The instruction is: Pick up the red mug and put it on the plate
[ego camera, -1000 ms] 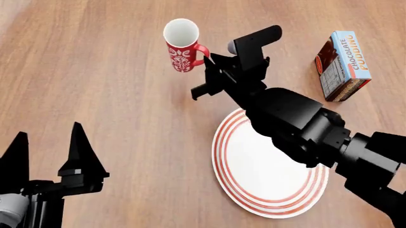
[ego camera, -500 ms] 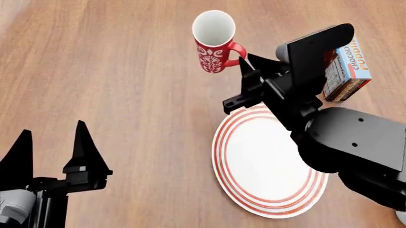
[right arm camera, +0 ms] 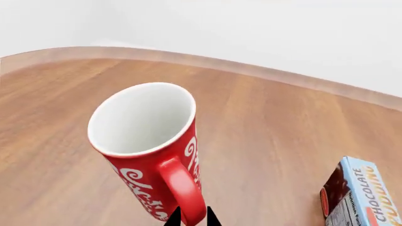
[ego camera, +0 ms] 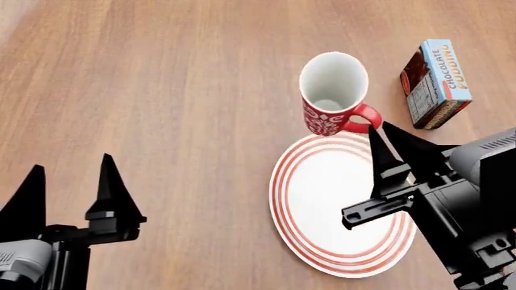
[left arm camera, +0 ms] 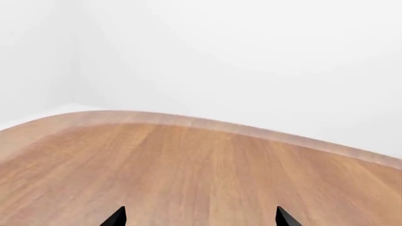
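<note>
Tabletop (ego camera: 161,90) is smooth satin wood with visible grain. Red mug (ego camera: 330,96) in the right gripper (ego camera: 387,142) looks glossy ceramic, same as the plate (ego camera: 322,199) under it. Pudding box (ego camera: 435,81) beside it: printed cardboard. Both grippers matt black.

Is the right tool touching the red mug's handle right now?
Touching. In the right wrist view, the right tool has its fingertips closed on both sides of the red mug handle, with no gap visible.
</note>
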### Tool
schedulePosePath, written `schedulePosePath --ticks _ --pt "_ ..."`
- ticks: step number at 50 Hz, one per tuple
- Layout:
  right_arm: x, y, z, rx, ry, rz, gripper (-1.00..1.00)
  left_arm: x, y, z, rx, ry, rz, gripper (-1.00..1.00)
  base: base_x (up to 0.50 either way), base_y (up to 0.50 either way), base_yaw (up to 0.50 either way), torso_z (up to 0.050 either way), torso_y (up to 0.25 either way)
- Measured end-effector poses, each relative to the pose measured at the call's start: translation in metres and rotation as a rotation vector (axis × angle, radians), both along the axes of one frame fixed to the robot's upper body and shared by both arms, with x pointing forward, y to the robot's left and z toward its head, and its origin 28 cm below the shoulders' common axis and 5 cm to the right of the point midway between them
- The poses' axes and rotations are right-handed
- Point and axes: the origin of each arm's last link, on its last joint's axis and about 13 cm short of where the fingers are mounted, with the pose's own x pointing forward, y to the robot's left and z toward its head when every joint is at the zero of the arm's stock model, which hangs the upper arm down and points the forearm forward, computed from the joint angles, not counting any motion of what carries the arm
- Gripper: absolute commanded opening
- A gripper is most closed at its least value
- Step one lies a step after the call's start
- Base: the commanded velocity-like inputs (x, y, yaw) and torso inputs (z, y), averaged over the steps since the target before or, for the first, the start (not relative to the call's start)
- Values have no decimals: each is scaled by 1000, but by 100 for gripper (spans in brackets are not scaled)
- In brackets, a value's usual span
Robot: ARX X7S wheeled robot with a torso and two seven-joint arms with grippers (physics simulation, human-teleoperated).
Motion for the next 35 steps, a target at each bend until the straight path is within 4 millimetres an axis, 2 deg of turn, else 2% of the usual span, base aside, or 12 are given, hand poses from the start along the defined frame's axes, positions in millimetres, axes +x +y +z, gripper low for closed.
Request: schedulePosePath --ticks 10,17,35 --pt "-39 -11 -27 23 31 -76 -100 0 0 -3 7 7 -2 100 0 0 0 0 0" --pt "-56 -14 -44 55 66 -103 -100 0 0 -3 11 10 -3 100 0 0 0 0 0" --pt "-53 -16 -79 160 142 -89 -100 0 -1 -2 15 12 -3 100 0 0 0 0 0"
